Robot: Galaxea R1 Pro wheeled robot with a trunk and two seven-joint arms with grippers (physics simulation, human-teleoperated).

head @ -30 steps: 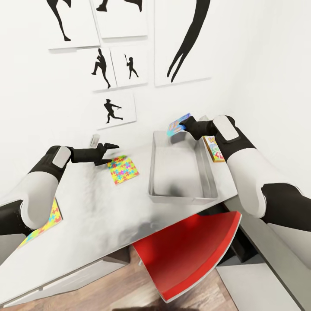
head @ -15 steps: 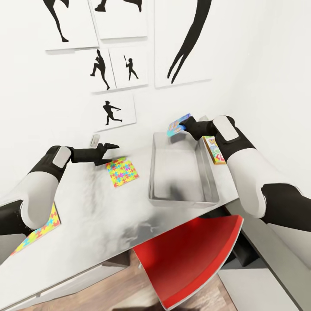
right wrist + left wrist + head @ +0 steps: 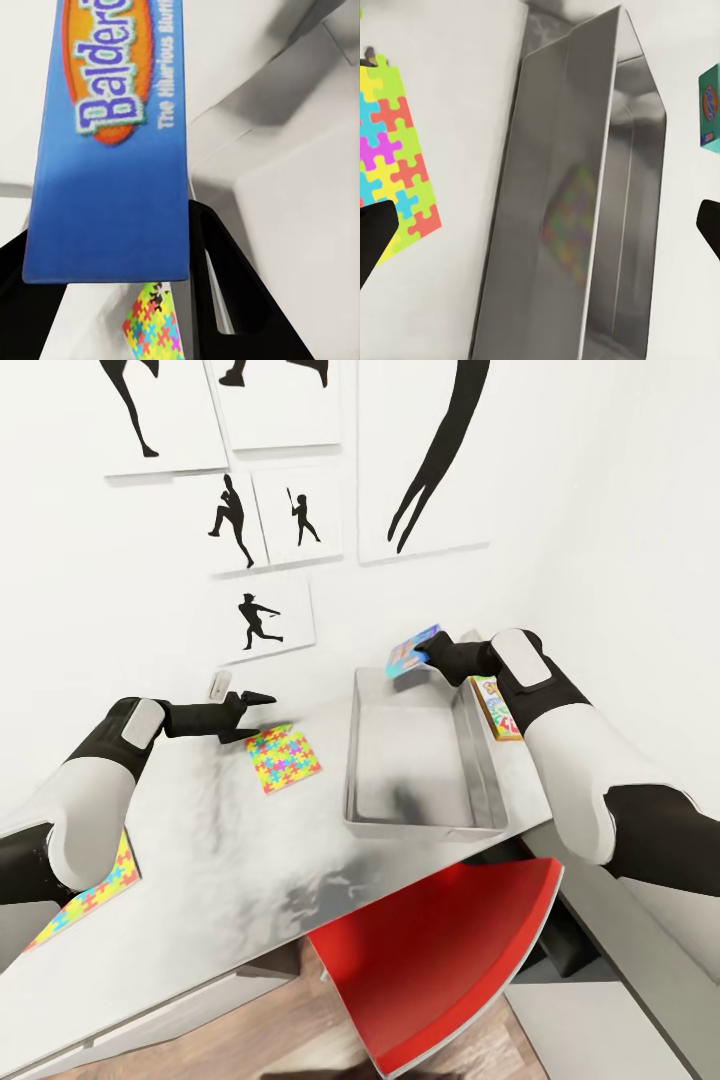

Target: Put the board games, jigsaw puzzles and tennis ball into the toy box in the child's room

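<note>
My right gripper (image 3: 420,652) is shut on a blue board game (image 3: 412,647), held tilted above the far end of the grey toy box (image 3: 352,760). In the right wrist view the blue board game (image 3: 112,150) sits between the black fingers (image 3: 225,300). An orange-green board game (image 3: 497,706) lies on the table (image 3: 230,850) just right of the box. A jigsaw puzzle (image 3: 285,757) lies left of the box, with my open left gripper (image 3: 262,717) just above its far edge. A second jigsaw puzzle (image 3: 90,885) lies at the table's left edge. The tennis ball is out of view.
A red chair (image 3: 450,950) stands tucked under the table's near edge. A white wall with black silhouette pictures (image 3: 265,615) rises right behind the table. In the left wrist view the toy box (image 3: 547,187) lies between the jigsaw puzzle (image 3: 394,157) and a teal game box (image 3: 709,112).
The whole view has shifted a little. Both arms and the things on the table keep their places.
</note>
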